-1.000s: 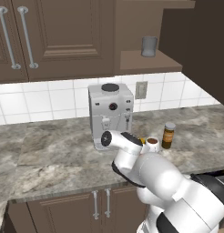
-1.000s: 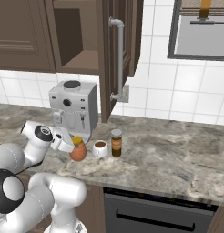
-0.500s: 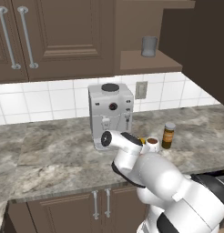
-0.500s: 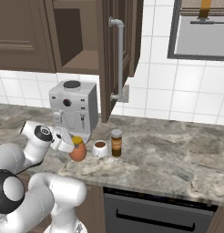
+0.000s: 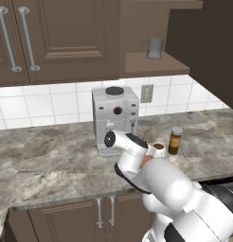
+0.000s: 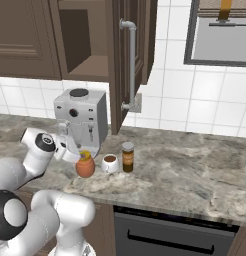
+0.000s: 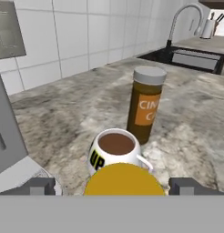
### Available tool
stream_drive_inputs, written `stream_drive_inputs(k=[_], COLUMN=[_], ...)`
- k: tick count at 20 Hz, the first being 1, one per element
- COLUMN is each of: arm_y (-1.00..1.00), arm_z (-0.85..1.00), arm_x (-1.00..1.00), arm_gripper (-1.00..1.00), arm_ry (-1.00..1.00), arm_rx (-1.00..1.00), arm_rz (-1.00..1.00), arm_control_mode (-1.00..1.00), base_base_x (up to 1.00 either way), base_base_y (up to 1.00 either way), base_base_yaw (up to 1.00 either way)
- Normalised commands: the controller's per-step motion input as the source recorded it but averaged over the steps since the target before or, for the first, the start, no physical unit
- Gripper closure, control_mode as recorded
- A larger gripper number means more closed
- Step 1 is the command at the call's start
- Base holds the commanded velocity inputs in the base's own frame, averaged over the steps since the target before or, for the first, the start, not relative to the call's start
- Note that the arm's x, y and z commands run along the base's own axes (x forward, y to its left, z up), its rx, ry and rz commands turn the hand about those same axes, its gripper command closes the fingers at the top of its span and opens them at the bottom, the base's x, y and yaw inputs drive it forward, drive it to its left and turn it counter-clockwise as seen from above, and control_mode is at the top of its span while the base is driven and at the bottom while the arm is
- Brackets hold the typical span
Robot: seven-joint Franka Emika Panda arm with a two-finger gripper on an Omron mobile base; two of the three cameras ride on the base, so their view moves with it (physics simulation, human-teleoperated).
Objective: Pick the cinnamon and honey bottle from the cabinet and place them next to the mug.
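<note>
The marble counter (image 6: 195,175) under the cabinet (image 6: 80,45) carries the honey bottle (image 6: 85,167), mug (image 6: 110,163) and cinnamon (image 6: 127,156) in 1 close row; the gripper (image 7: 114,186) stands spread wide around the honey bottle's yellow lid; pulling back crookedly could catch the bottle and knock it into the mug, spilling it.

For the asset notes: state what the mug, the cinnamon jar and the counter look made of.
Mug: looks like glazed white ceramic, smooth with a soft sheen and printed black letters.
Cinnamon jar: probably dark brown glass or plastic, with a matte grey lid and an orange paper-like label.
Counter: looks like polished stone, grey-brown mottled veining like granite or marble; it could be laminate.
</note>
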Motion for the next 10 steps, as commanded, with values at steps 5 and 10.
stream_drive_inputs(k=[5,10], arm_y=[0.0,0.0], arm_z=[0.38,0.48], arm_x=[-0.02,-0.37], arm_gripper=[-1.0,-1.0], arm_ry=[0.0,0.0], arm_rx=[0.0,0.0], arm_rz=[0.0,0.0], arm_control_mode=[-1.0,-1.0], base_base_x=[0.0,0.0], base_base_y=[0.0,0.0], base_base_yaw=[0.0,0.0])
